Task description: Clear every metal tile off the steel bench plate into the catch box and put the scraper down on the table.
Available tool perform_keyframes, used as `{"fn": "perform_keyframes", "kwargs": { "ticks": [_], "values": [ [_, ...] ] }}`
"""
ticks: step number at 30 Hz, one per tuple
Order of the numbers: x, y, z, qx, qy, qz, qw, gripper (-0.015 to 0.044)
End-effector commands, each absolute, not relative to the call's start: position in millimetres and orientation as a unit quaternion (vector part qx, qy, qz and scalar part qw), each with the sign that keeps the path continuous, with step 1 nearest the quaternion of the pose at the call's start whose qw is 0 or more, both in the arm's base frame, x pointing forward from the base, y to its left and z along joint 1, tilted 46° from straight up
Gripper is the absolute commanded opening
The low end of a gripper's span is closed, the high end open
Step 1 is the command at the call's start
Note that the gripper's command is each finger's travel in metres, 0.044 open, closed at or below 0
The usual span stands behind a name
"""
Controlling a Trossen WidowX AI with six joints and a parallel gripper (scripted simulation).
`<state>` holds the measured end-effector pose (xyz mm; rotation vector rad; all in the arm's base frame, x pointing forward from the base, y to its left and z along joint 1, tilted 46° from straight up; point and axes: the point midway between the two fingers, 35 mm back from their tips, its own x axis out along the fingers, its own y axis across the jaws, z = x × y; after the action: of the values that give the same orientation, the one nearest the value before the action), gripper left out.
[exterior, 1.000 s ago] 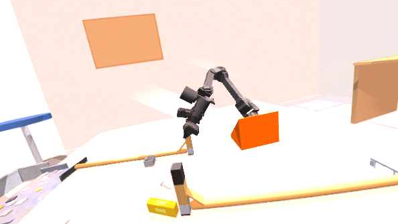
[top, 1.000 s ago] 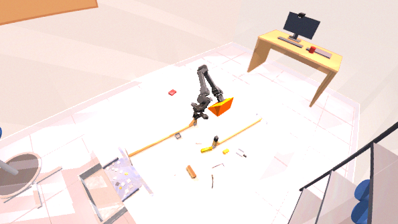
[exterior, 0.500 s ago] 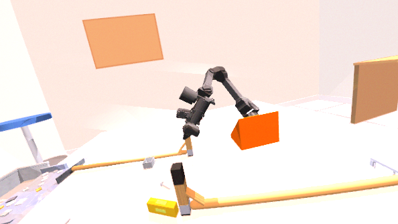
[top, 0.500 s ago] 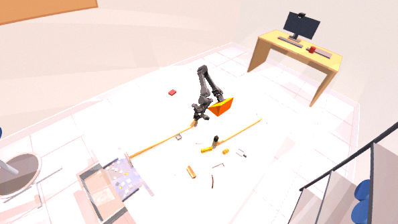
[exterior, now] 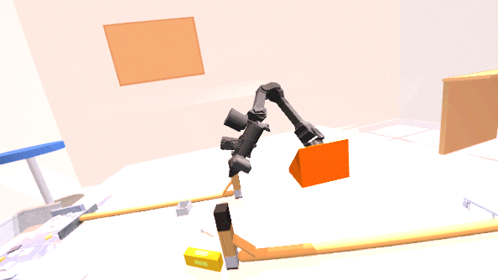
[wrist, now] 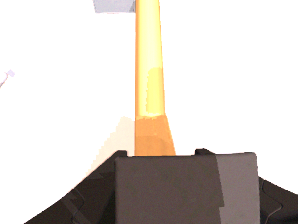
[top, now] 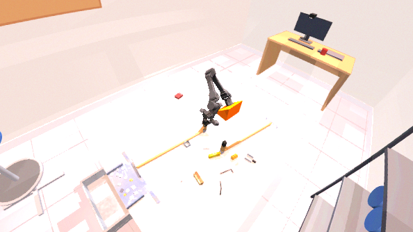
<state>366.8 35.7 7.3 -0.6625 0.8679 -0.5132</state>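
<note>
The long scraper lies with its wooden pole stretching to a grey blade at the near edge of the steel bench plate. My gripper is shut on the scraper's upright handle, whose black top fills the lower middle of the wrist view. The handle's foot looks at table level. Several small metal tiles, among them a yellow tile, lie scattered on the plate. The catch box is at the plate's far end; its inside is unclear.
A second pole tool with an upright handle lies to the right. A small grey tray sits close beside the scraper's pole. A yellow block and an orange wedge are nearby.
</note>
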Motion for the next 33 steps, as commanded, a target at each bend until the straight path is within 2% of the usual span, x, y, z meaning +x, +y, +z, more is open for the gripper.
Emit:
{"fn": "perform_keyframes", "kwargs": {
  "ticks": [1, 23, 33],
  "values": [
    [368.8, 44.7, 3.3, -0.312, 0.410, -0.228, 0.826, 0.0000],
    [365.0, 44.7, 2.9, -0.329, 0.426, -0.195, 0.820, 0.0000],
    [342.5, 50.4, 2.1, -0.327, 0.429, -0.193, 0.820, 0.0000]
  ]
}}
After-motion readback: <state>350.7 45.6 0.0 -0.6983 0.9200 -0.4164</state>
